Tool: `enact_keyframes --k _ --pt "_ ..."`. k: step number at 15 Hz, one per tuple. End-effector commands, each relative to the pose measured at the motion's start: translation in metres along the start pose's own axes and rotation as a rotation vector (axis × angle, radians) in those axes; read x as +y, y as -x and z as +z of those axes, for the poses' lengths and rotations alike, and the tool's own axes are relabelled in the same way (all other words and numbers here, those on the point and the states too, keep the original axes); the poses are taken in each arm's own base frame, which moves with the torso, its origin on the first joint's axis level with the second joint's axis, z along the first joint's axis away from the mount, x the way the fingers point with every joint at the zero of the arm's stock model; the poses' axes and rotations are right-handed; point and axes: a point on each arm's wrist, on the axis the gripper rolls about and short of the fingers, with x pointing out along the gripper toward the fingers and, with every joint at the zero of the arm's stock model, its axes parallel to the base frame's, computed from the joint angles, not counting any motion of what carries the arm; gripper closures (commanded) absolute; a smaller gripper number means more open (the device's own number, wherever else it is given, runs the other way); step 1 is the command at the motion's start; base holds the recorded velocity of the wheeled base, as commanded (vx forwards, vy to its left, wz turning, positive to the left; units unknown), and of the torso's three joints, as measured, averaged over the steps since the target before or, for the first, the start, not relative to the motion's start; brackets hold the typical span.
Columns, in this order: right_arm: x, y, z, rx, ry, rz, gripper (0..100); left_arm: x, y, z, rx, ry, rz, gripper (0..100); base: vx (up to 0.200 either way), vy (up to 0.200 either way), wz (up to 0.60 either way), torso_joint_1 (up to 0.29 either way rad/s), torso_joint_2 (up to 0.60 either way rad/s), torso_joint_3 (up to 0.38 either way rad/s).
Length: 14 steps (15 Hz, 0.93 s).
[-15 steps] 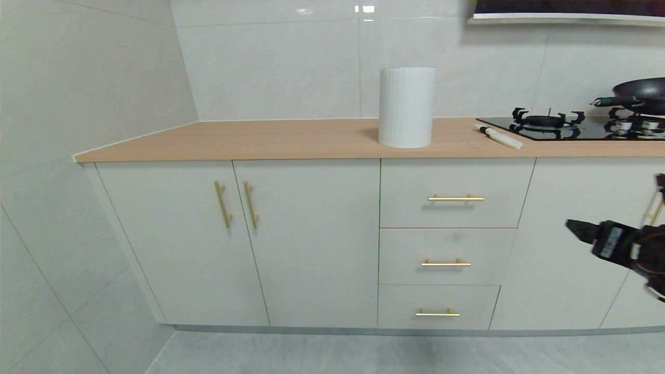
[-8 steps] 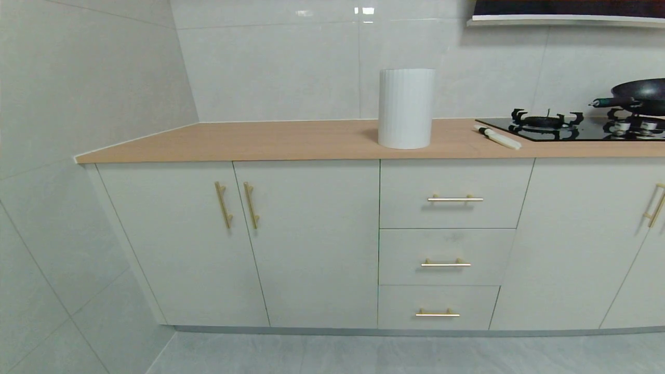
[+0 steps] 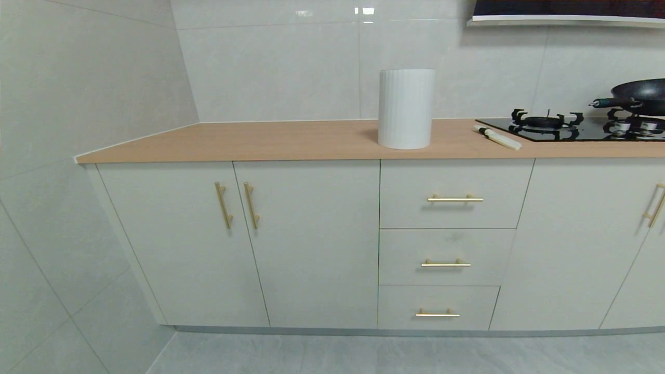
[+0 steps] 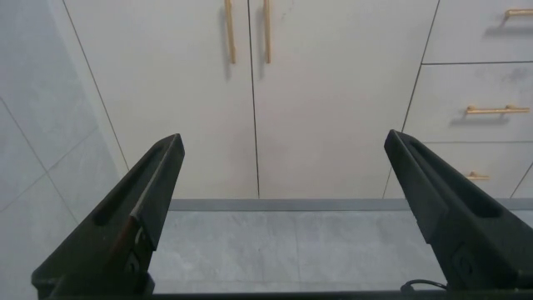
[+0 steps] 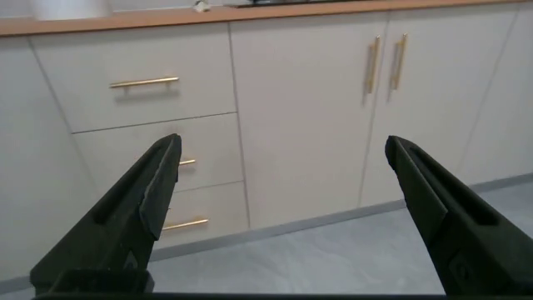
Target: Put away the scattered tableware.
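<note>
The left gripper (image 4: 283, 142) has its two fingers spread wide, holding nothing, in front of the cupboard doors (image 4: 250, 83). The right gripper (image 5: 283, 143) is spread wide too, holding nothing, facing the drawers (image 5: 141, 83). Up on the long wooden counter (image 3: 260, 140) sit a black stove (image 3: 571, 130) and a tall white pot (image 3: 406, 108). A small pale utensil (image 3: 497, 136) lies between them, just beside the stove.

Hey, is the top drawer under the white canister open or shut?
Shut. The top drawer lies flush with the middle drawer below it, and only thin seams show around its front.
</note>
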Motion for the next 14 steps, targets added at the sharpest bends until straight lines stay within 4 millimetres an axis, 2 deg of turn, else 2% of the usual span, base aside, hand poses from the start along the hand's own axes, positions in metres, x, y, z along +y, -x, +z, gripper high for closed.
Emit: enact_keyframes --k 1,5,14 --pt "0.004 -0.007 -0.025 0.036 -0.001 0.064 0 0.000 0.000 0.000 0.000 0.000 0.000 0 0.000 0.000 0.00 0.000 0.00 0.000" --pt "0.015 -0.030 -0.064 -0.047 -0.028 0.260 0 0.000 0.000 0.000 0.000 0.000 0.000 0 0.000 0.000 0.00 0.000 0.00 0.000" --pt "0.016 -0.030 -0.075 0.063 0.009 0.273 0 0.000 0.000 0.000 0.000 0.000 0.000 0 0.000 0.000 0.00 0.000 0.00 0.000"
